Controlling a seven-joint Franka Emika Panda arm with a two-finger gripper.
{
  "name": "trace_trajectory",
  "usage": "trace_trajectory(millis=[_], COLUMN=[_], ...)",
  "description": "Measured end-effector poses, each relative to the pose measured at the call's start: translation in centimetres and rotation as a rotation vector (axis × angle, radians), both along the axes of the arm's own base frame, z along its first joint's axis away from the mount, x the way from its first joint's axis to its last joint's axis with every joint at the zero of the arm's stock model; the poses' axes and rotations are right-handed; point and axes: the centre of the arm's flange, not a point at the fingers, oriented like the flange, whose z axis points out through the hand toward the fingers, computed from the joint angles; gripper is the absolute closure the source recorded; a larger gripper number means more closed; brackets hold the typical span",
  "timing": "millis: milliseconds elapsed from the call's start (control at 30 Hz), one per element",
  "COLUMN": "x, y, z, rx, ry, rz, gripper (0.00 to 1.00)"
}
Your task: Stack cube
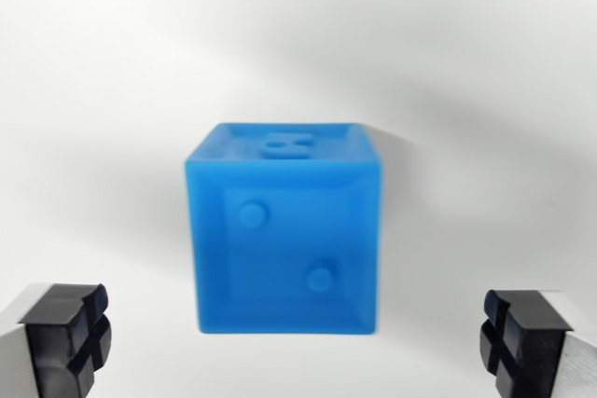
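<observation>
The blue cube (284, 228) stands upright on the white bench (103, 62), in the middle of the wrist view, with two round dots on the face toward the camera. The end effector (297, 342) is released — its two black fingertips (67, 333) are at the lower corners, well apart, not touching the cube.

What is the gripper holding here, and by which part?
Nothing. The gripper is open, its fingertips apart and clear of the blue die-like cube.
</observation>
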Motion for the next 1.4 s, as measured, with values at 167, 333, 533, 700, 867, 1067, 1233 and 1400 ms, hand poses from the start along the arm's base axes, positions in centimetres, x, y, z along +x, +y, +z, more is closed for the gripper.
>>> trace_trajectory(millis=[167,333,533,700,867,1067,1233,1400], x=[-0.3,-0.2,-0.2,-0.2,-0.2,-0.2,-0.2,-0.2], y=[0.2,0.0,0.1,0.0,0.0,0.0,0.0,0.0], z=[-1.7,-4.0,-5.6,-6.2,-6.2,-6.2,-6.2,-6.2], rx=[0.0,-0.001,0.0,-0.001,-0.001,-0.001,-0.001,0.0], ry=[-0.001,0.002,0.001,0.0,-0.001,-0.001,-0.001,-0.001], rz=[0.006,0.001,0.002,0.002,0.002,0.002,0.002,0.002], gripper=[0.0,0.0,0.0,1.0,1.0,1.0,1.0,1.0])
